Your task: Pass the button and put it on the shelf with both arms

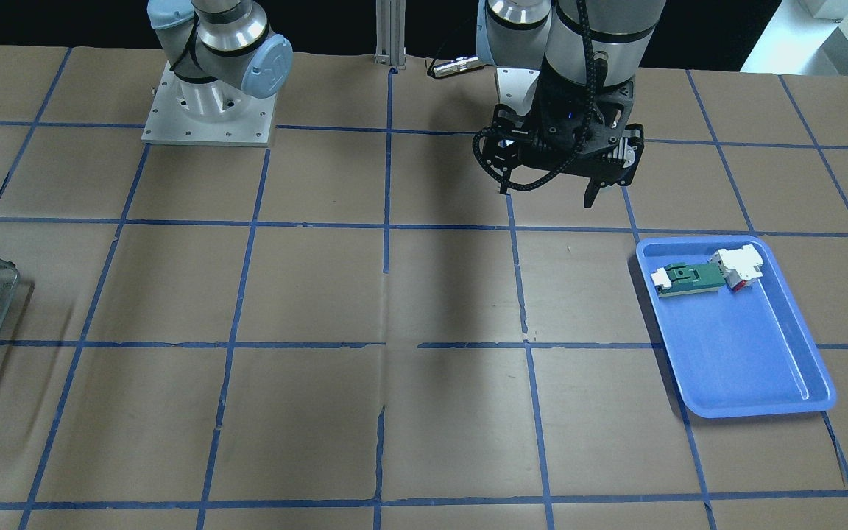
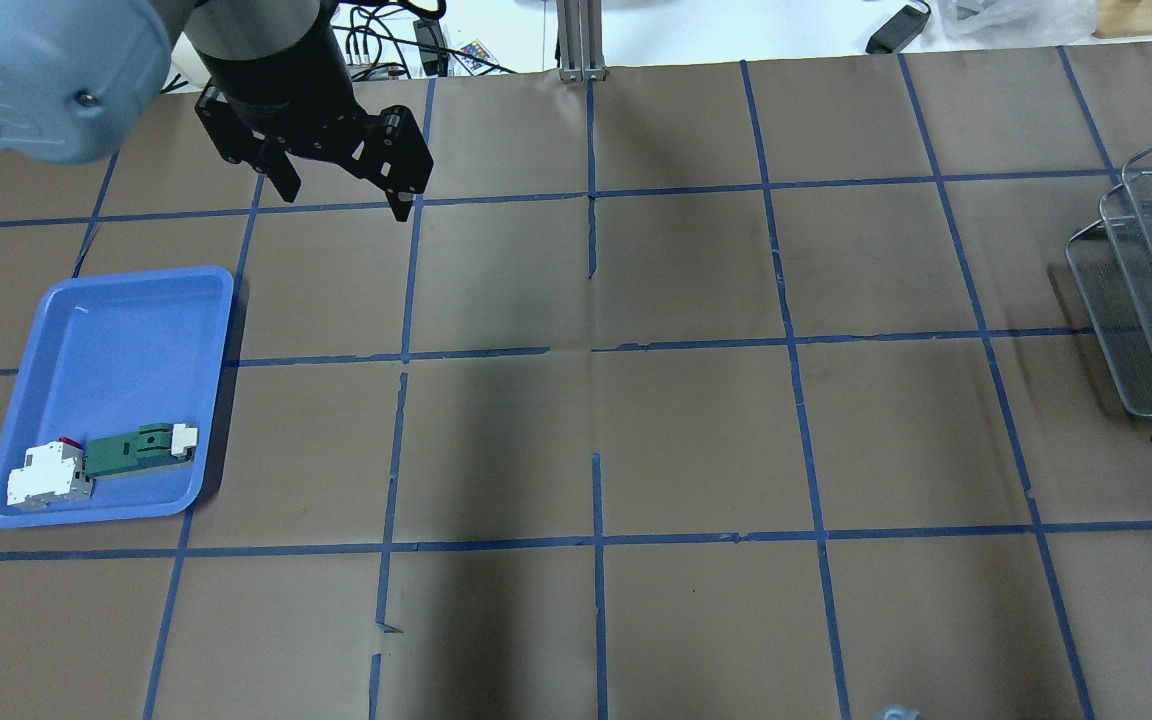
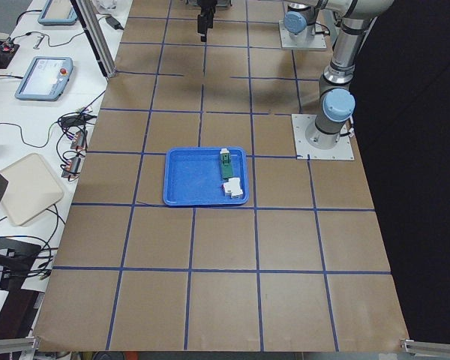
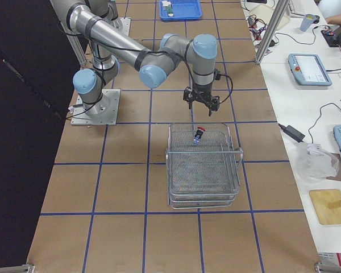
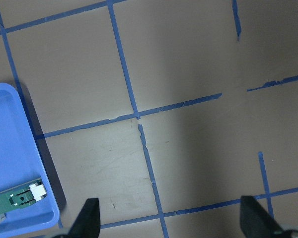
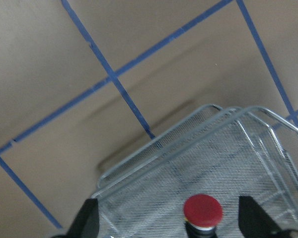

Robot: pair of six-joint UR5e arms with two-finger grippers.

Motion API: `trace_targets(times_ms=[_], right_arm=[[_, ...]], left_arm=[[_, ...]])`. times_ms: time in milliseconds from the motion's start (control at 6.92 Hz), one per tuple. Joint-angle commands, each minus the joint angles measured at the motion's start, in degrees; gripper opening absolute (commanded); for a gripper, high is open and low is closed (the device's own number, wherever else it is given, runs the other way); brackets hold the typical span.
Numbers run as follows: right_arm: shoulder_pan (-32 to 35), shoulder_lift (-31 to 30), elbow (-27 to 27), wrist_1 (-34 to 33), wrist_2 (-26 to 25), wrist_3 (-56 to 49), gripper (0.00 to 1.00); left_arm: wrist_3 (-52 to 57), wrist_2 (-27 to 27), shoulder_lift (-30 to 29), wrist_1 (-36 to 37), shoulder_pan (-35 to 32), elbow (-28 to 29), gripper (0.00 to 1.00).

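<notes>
Left side: blue tray (image 2: pixel 116 330) holds green-and-white part (image 2: pixel 131 452) and white block (image 2: pixel 48 475), touching each other. Left gripper (image 2: pixel 344 200) hangs over bare table beyond tray — jaws spread, nothing in them. Right side: button (image 6: pixel 202 209) sits on top tier of shelf (image 4: pixel 203 165), red cap up. Right gripper (image 4: pixel 202 106) just above it, jaws wide, not touching. Placement looks done; retreat best straight up, jaws apart, clear of cap and wire rim. Count — one button, one shelf, one tray, two other parts, two grippers.

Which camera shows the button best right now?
Right wrist-mounted: the button is close, red cap up, on the shelf mesh. Exterior right shows it small in the shelf; overhead, only a red speck at the edge; the rest miss it.
</notes>
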Motion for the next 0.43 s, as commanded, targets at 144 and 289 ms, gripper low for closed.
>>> trace_targets(times_ms=[144,289], right_arm=[[18.11,-6.37,0.17,7.68,-0.07,30.85,1.0],[23.4,-6.31,-0.78,6.73,0.1,47.2,1.0]], left_arm=[[1.07,-2.19,0.44,0.85,5.43,-0.1,1.0],[0.2,-2.01,0.79,1.72,5.36,-0.71,1.0]])
